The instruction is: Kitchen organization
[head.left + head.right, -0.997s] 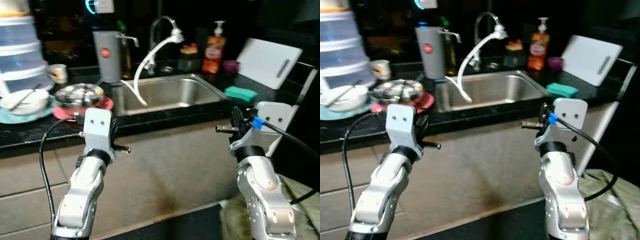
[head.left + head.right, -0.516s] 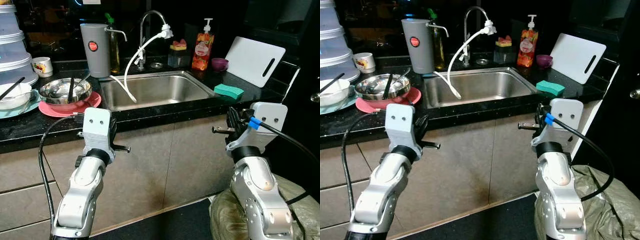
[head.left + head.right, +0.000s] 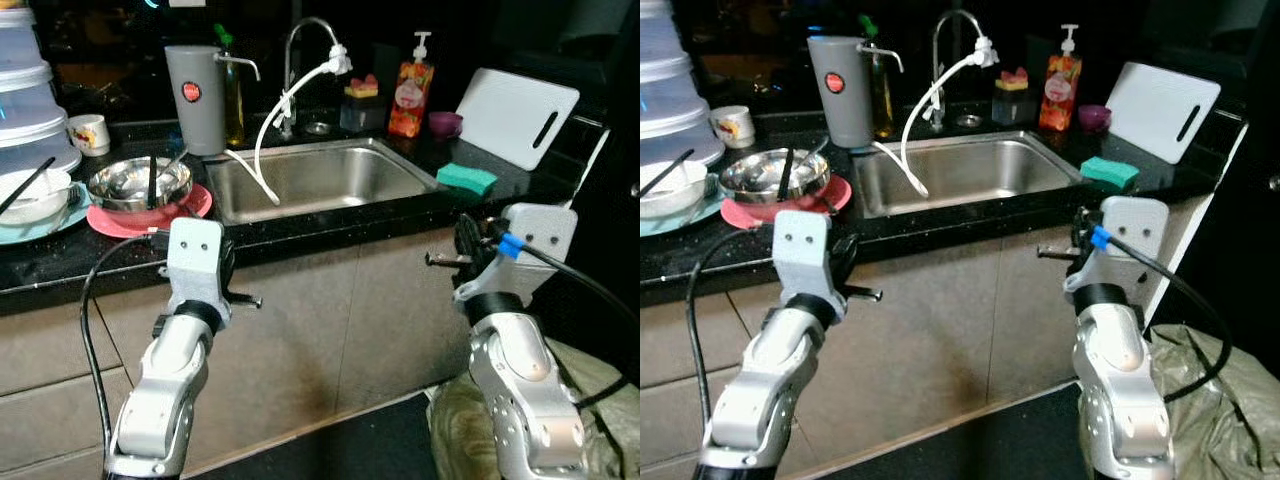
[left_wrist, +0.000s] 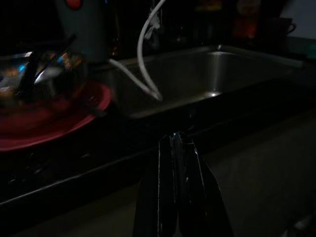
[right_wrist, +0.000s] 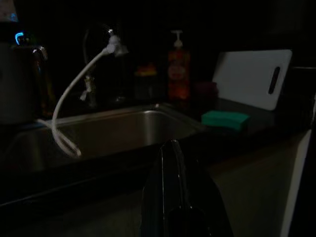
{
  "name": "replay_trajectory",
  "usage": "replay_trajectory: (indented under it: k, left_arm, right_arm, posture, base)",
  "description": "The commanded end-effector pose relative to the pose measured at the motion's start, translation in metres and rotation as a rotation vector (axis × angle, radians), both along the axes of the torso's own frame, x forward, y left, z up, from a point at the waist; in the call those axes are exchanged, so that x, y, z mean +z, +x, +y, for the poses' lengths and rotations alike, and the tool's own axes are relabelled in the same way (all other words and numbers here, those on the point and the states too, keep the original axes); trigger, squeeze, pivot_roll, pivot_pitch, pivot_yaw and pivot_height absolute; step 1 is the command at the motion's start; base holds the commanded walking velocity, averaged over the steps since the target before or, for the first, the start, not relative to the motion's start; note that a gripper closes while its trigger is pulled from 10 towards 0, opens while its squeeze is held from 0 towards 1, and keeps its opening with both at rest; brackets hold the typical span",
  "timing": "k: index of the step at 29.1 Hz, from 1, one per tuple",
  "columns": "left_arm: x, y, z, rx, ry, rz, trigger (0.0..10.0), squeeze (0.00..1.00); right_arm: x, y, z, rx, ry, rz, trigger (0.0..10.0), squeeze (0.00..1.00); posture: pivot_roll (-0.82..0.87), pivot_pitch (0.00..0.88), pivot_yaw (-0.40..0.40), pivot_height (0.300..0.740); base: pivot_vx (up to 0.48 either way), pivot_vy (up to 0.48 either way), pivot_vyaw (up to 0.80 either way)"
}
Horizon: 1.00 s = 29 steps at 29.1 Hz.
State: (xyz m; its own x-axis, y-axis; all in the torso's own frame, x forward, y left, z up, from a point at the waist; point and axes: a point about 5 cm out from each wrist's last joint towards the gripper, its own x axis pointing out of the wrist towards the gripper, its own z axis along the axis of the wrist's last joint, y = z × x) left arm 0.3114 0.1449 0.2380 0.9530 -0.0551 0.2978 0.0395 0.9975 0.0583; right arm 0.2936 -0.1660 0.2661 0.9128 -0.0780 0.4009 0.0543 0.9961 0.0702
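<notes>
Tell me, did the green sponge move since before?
No. The green sponge sits on the same counter spot right of the sink, below the white cutting board; the camera shifted.

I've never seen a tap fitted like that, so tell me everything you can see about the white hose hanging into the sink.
The white hose is a thin, flexible tube, plastic or rubber by its look. A white fitting joins it to the spout of the curved metal tap. From there it arcs down and toward the left side of the steel sink, then bends back up to the sink's rim by the grey dispenser. It hangs slack. No water can be seen coming from it.
</notes>
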Motion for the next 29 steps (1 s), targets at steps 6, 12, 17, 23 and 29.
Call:
replay_trajectory:
  k: [6,12,17,23,29]
  left_arm:
    - [-0.0054,-0.0003,-0.0002,-0.002,0.022,0.023,10.0,0.0]
    - [-0.0062,-0.0009,-0.0019,-0.008,0.027,0.027,10.0,0.0]
    - [-0.0071,-0.0016,-0.0032,-0.016,0.032,0.032,10.0,0.0]
    - [-0.0095,-0.0026,-0.0032,-0.031,0.055,0.04,10.0,0.0]
    - [-0.0096,-0.0034,-0.0043,-0.04,0.055,0.037,10.0,0.0]
  right_arm:
    - [-0.0005,-0.0014,0.0019,0.012,-0.001,0.002,10.0,0.0]
    - [-0.0008,-0.0019,0.0015,0.01,0.0,0.003,10.0,0.0]
    - [-0.0017,-0.0023,0.0013,0.009,-0.001,0.006,10.0,0.0]
    - [-0.0051,-0.0021,-0.001,-0.002,-0.019,0.016,10.0,0.0]
    - [-0.0036,-0.0017,-0.0038,-0.014,-0.028,0.009,10.0,0.0]
  posture:
    - [-0.01,0.082,-0.056,0.74]
    - [-0.01,0.085,-0.053,0.74]
    - [-0.01,0.091,-0.053,0.74]
    - [-0.01,0.092,-0.054,0.74]
    - [-0.01,0.095,-0.051,0.74]
  base:
    - [0.0,0.0,0.0]
    - [0.0,0.0,0.0]
    - [0.0,0.0,0.0]
    - [0.0,0.0,0.0]
    - [0.0,0.0,0.0]
